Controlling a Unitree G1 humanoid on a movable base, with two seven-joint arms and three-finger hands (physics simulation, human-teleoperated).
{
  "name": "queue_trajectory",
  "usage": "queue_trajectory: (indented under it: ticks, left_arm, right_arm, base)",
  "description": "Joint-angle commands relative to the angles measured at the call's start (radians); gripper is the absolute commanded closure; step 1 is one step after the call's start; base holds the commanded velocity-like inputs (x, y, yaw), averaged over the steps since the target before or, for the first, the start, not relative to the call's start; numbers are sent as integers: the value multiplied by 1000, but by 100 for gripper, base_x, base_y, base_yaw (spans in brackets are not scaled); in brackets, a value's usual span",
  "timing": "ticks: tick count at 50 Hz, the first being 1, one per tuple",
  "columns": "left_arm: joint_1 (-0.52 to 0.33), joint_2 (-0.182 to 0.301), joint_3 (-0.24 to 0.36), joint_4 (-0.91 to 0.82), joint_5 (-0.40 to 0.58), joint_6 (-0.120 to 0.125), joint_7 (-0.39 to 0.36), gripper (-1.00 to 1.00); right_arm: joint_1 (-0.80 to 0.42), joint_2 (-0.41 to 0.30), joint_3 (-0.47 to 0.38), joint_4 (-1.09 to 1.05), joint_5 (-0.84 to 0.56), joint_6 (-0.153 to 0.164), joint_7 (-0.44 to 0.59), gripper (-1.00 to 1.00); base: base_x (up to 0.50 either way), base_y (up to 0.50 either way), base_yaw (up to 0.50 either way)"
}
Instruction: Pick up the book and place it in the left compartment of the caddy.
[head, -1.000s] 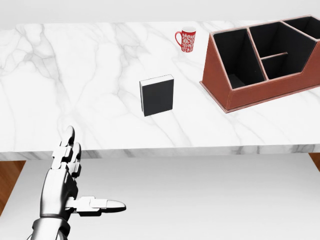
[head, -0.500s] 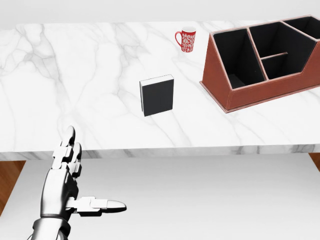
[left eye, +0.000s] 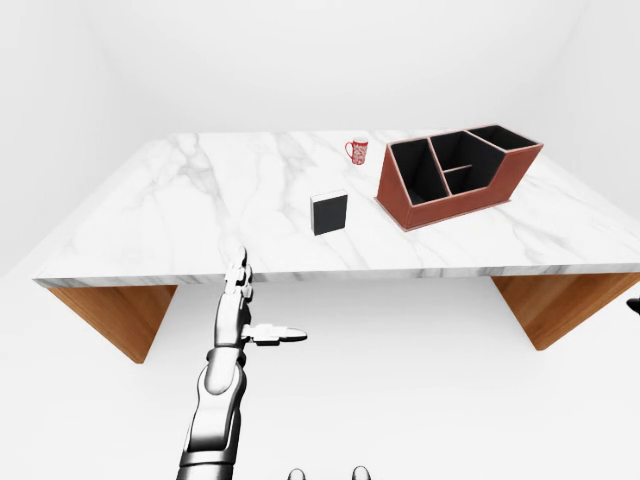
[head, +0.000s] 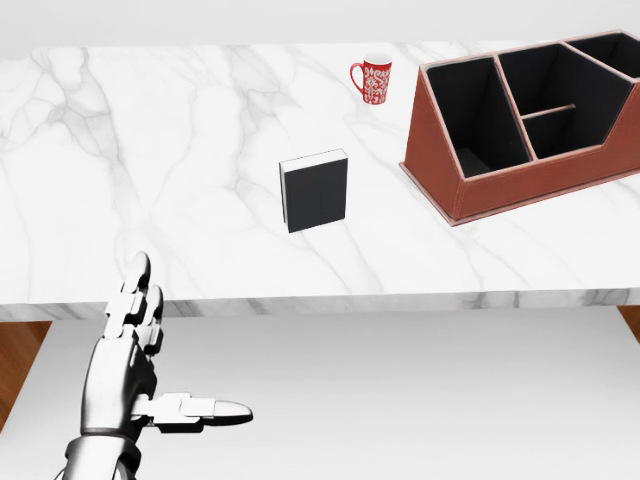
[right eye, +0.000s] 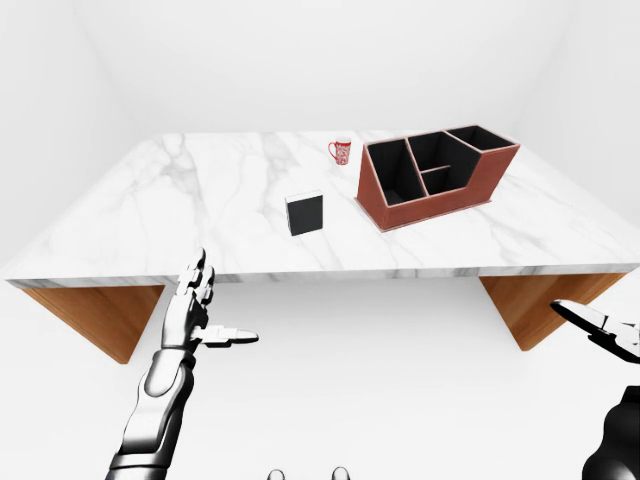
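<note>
One small black book (head: 315, 191) stands upright on the table (head: 150, 150), up and right of your spread, empty left hand (head: 135, 370); likely rigid, light, slick-covered, so pinch both flat covers near the top.

1. No readable text, label, brand, number or sign shows in any view.
2. The red mug (head: 374, 79) bears only a white pattern, too small to read.

Bare white simulated room: marble table (left eye: 200, 190), mug (left eye: 357, 151), desk caddy (left eye: 455, 175).
</note>
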Motion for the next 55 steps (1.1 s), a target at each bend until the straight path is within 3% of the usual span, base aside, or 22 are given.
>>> queue_trajectory:
  ticks: [1,43,49,55]
  left_arm:
    - [1,0,0,-2,0,0,0,-100]
    - [2,-2,-3,-5,8,0,7,-100]
    - [10,-4,-7,-31,9,10,8,-100]
    - [6,-2,-5,-10,8,0,6,-100]
  right_arm:
    - [1,-1,0,6,-1,0,-1,-100]
    - [10,-1,-19,-6,58,0,2,-100]
    - [11,-3,-18,-5,56,0,5,-100]
    - [12,0,-17,-5,51,0,14,-100]
  base:
    - [0,0,0]
    - [0,0,0]
    - [0,0,0]
    - [0,0,0]
